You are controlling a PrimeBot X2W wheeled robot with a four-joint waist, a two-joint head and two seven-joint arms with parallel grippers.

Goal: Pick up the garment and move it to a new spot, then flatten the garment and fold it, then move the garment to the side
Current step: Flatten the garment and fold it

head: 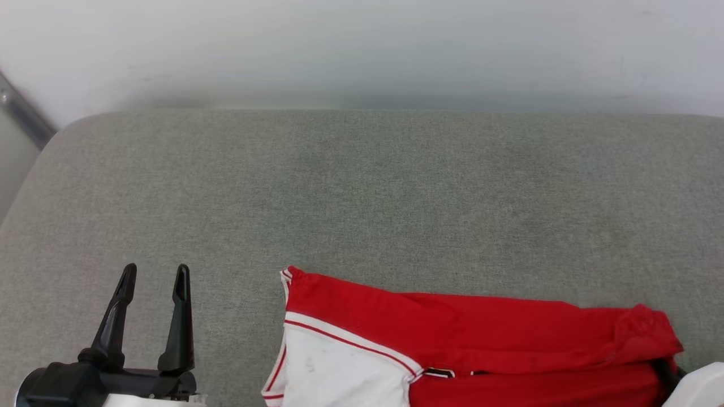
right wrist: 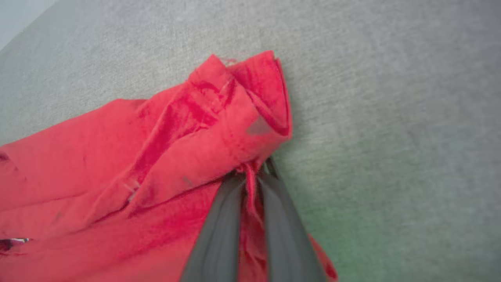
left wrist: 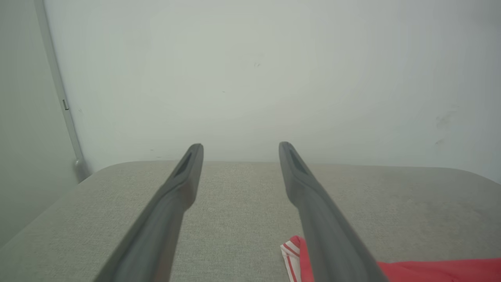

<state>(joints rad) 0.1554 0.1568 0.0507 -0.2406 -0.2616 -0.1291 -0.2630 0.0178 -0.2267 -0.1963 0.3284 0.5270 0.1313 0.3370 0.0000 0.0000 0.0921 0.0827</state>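
Head view first: the garment [head: 481, 333], a red knit jersey with a white short sleeve edged in red-and-white striped trim, lies bunched on the grey woven-fabric cushion [head: 362, 198] at about 5 o'clock in the picture, and the bottom edge cuts off its lower part. The white sleeve sits at the garment's 8 o'clock end. The left gripper [head: 155, 277], two long black fingers on a dark base, hovers at 7 o'clock with its fingers spread and nothing between them, clear of the cloth. A pale forearm [head: 701, 387] enters at 4 o'clock, right at the garment's other end.

Left wrist view: the left gripper points toward 12 o'clock at a plain white wall [left wrist: 250, 78], released and empty. The striped sleeve corner pokes out at 5 o'clock just beside one finger.

Right wrist view: the right gripper [right wrist: 254, 172] is clenched on a thin pinch of red cloth just below a rolled corner. The rest of the garment trails away toward 8 o'clock across the cushion.

The likely trouble is the hold itself. Only a narrow fold sits between the fingers, so a lift or drag could let it slip free. With one end held and the sleeve end loose, the jersey would probably twist or bunch further, which would make flattening harder.

No writing can be read. A small black-and-white patch [head: 447, 373] shows at the sleeve seam, too little of it to make out letters or a brand.
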